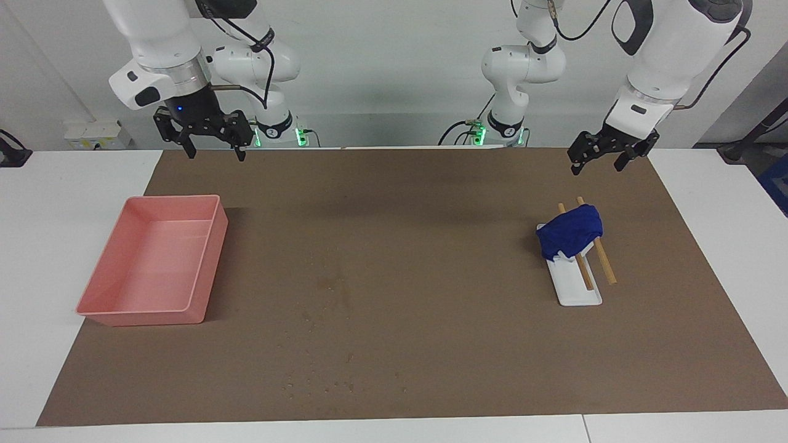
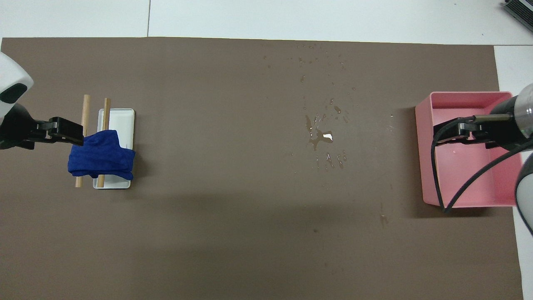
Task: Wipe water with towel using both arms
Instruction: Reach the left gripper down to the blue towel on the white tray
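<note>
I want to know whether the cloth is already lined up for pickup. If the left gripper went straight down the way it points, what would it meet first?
Probably the towel, not bare brown mat. The left gripper, jaws open, hangs high above the towel, though depth is uncertain.

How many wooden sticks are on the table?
2. Both wooden sticks lie side by side across the white stand, toward the left arm's end of the table, with the blue towel draped over them, covering part of each.
</note>
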